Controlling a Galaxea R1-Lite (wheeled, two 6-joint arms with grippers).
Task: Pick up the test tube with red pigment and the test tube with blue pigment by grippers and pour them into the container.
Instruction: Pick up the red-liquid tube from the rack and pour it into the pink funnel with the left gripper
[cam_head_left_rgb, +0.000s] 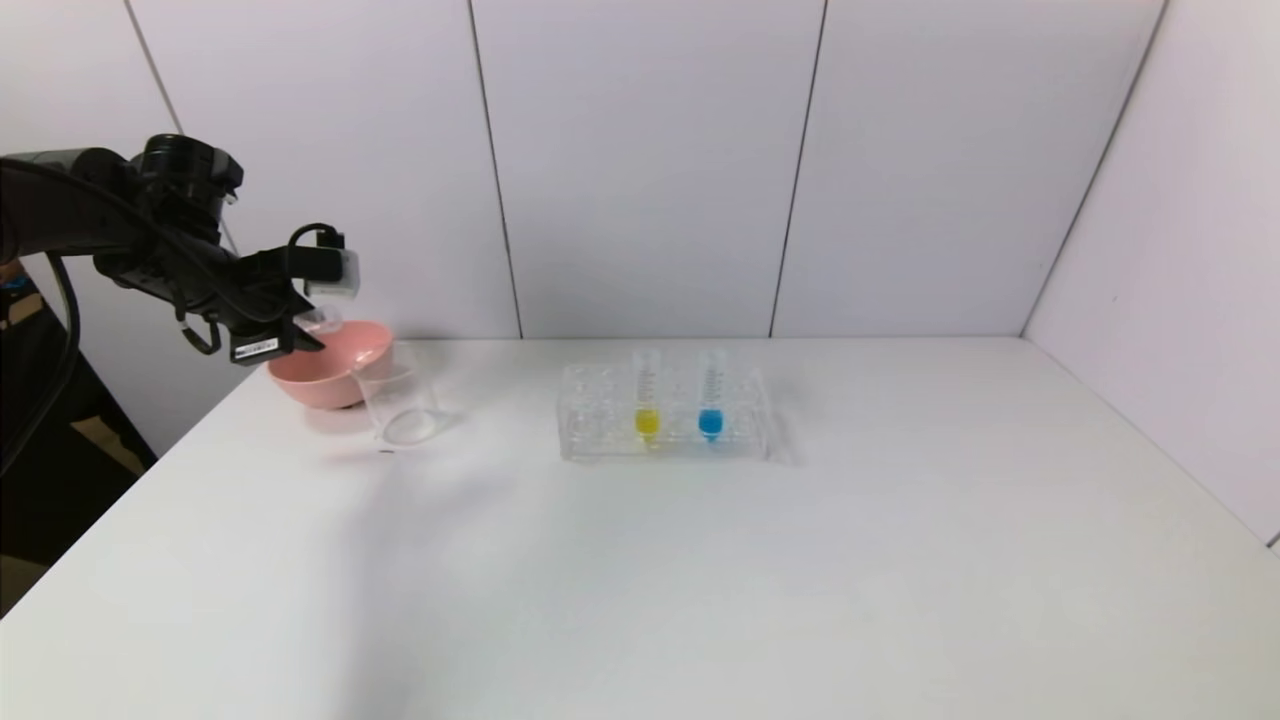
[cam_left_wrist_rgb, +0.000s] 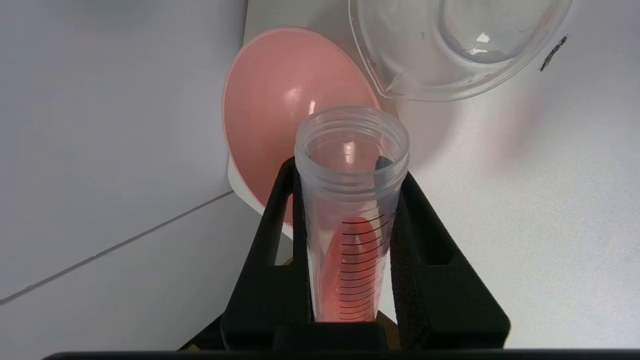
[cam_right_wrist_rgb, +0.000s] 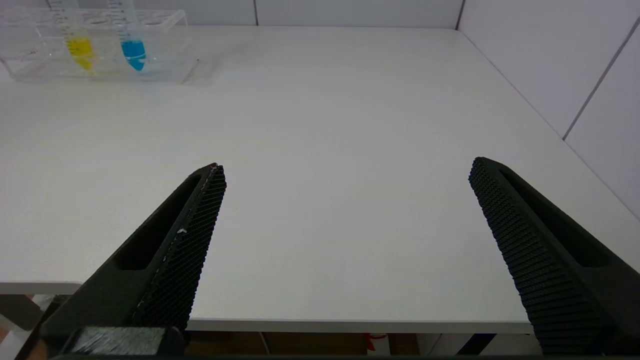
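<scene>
Red-orange liquid lies along the tilted test tube with red pigment, pinched by the left gripper over the pink bowl beside the glass beaker, while the blue-pigment tube stands racked and the right gripper hangs spread at the table's near edge.

Head cam: high, looking forward and down over the whole white table to the back wall; left wrist cam: very close, sighting along the left gripper onto the pink bowl and beaker, both also in head view far left; right wrist cam: low at the near table edge, facing across it; shares the tube rack with head view.
</scene>
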